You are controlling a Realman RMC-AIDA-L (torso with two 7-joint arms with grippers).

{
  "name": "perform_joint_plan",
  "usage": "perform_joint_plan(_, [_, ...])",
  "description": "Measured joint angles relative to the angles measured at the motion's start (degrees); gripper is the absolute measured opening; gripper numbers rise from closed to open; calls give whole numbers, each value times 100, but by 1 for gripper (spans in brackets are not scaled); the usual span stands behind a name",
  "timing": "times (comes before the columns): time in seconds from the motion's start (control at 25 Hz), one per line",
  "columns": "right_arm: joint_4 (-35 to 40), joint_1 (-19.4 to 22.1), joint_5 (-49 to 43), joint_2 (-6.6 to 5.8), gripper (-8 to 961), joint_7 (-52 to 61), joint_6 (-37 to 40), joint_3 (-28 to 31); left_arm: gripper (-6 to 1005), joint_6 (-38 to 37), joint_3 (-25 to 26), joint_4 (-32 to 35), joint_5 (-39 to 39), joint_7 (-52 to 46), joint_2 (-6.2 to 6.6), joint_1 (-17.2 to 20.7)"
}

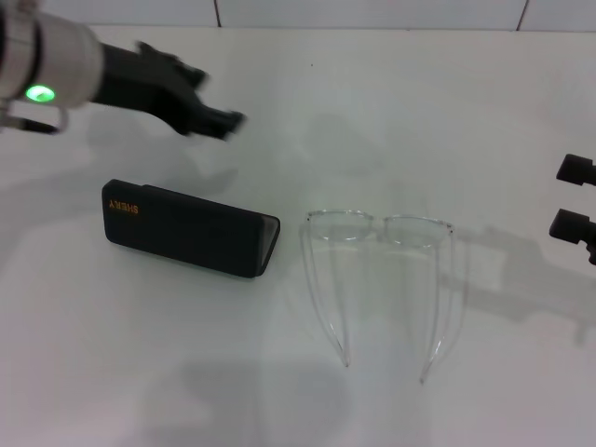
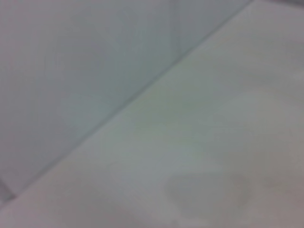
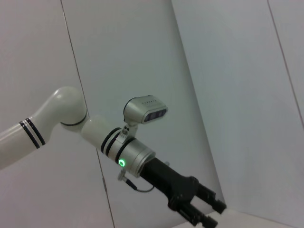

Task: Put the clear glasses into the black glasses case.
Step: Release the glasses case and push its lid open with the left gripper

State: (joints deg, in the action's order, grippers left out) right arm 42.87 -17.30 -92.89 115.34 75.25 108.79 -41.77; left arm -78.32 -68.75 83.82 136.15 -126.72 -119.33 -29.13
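Left gripper (image 1: 216, 119): raised above the white table (image 1: 391, 112), beyond the far edge of the black glasses case (image 1: 186, 228) and clear of it. It holds nothing and touches nothing. How far its dark fingers are parted cannot be told in the head view. In the right wrist view the same gripper (image 3: 209, 214) appears farther off, its two fingers lying close together side by side with nothing between them, though their tips run out of the picture.

Right gripper (image 1: 579, 196): only two dark finger ends show, at the table's edge well to the right of the case, one above the other with a gap between them, grasping nothing.

Black glasses case: lies on the table with its long side across the view, orange lettering on the lid at its left end, and the right end showing a narrow wedge of opening.

Clear glasses (image 1: 377, 226): rest on the table just right of the case, not touching it, lenses toward the far side, both temple arms unfolded and pointing toward the robot. Nothing lies between glasses and case.

Left arm: reaches in from the upper left, a green light lit on its wrist ring, forearm slanting downward toward the case. The left wrist view shows only bare table and wall.
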Motion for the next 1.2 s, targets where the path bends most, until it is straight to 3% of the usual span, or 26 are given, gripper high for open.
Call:
perform_joint_plan(0.2, [-93,-43,0,-3,728,-9,5,-21,753,-2,329,176,370,-30,-5,37])
perform_joint_plan(0.52, [-144,-53,0,1,729,-19,25,-42,753,49,185,105,1281,-32,-38,43])
perform_joint_plan(0.76, [-213,-57,-15,4,729,-19,46,-43,753,59,118,22,1267,-36,-38,52])
perform_joint_plan(1.0, [-243,-65,-35,6,729,-20,64,-51,753,73,-322,-28,687,-9,-37,126])
perform_joint_plan(1.04, [-257,-64,-35,6,729,-23,67,-51,753,182,-785,-78,656,-50,-47,133])
perform_joint_plan(1.2, [-282,-43,-29,6,729,-57,72,-42,753,476,-1369,-94,818,-118,-52,156])
